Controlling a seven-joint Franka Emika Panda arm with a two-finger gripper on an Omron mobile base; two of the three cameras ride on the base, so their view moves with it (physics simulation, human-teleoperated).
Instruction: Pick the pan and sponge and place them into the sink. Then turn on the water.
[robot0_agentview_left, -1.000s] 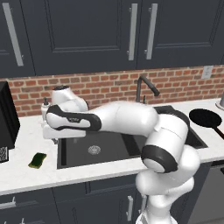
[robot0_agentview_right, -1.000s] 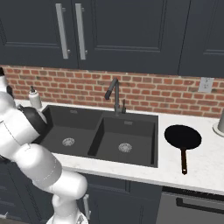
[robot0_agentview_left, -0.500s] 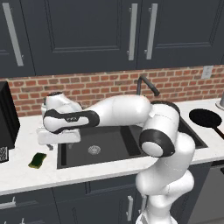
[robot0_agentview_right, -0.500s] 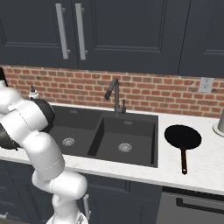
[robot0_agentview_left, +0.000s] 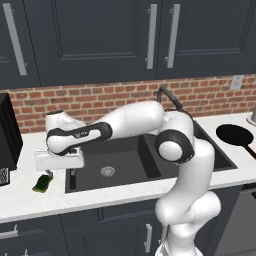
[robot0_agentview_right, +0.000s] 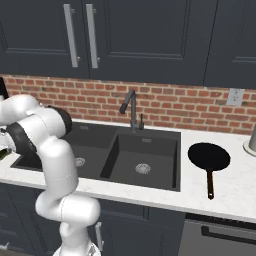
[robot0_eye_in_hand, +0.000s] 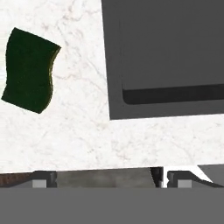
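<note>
Sink (robot0_agentview_left: 125, 167): big, dark grey, with two bowls and a round silver drain in each. It sits in the white counter (robot0_agentview_left: 30, 197) under the brick wall. No water runs from the dark bent tap (robot0_agentview_right: 131, 107).
My arm: I reach far to my left, over the left end of the sink and the counter beside it.
Pan (robot0_agentview_right: 209, 157): round, flat and black, with a long thin brown handle. It lies on the counter to the right of the sink, well apart from me.
Sponge (robot0_eye_in_hand: 29, 70): small, dark green on top with a yellow side. It lies flat on the counter just left of the sink (robot0_agentview_left: 43, 184).
My gripper (robot0_agentview_left: 60, 172): my jaws are spread wide and hold nothing. I hang above the counter, near the sponge, and I do not touch it.
Writing: I can read no words or labels on anything.
</note>
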